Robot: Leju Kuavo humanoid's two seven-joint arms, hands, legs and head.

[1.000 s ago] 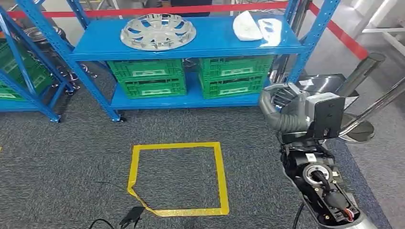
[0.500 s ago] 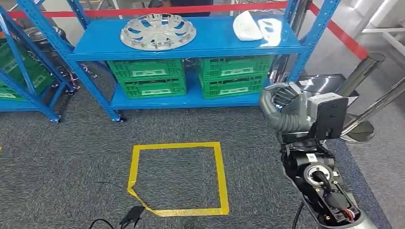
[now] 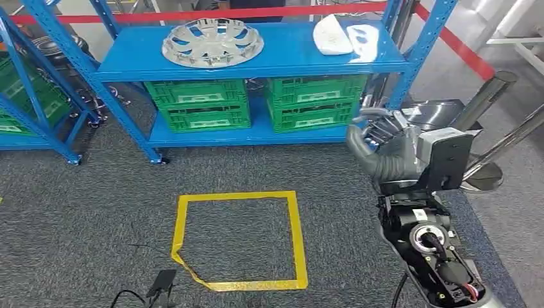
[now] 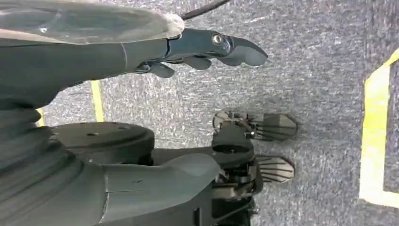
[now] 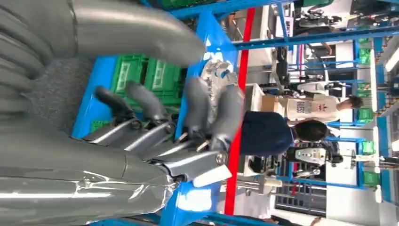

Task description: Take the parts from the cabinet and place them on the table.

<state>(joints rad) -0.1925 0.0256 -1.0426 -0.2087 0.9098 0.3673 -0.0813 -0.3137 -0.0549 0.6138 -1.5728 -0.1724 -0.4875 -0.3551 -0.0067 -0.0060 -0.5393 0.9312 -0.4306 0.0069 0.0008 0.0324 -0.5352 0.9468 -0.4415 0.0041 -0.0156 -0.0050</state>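
Note:
A silver hubcap (image 3: 212, 42) lies on the top board of the blue shelf (image 3: 256, 61). Two white parts (image 3: 333, 33) lie at that board's right end. My right hand (image 3: 380, 140) is raised in front of the shelf's right post, below and to the right of the white parts, holding nothing. In the right wrist view its fingers (image 5: 155, 113) are spread toward the shelf, and the hubcap (image 5: 217, 69) shows partly behind them. My left hand (image 4: 188, 108) hangs over the carpet with its fingers (image 4: 221, 47) stretched out, holding nothing.
Green crates (image 3: 202, 102) (image 3: 314, 101) fill the lower shelf. A yellow tape square (image 3: 237, 240) marks the carpet. Chrome posts (image 3: 487, 96) and red barrier tape (image 3: 449, 38) stand at the right. Another blue rack (image 3: 32, 96) is at the left. People (image 5: 263, 134) stand behind the shelf.
My right hand has lifted slightly and its fingers have spread a little. A small dark object with a cable at the picture's lower edge has shifted left.

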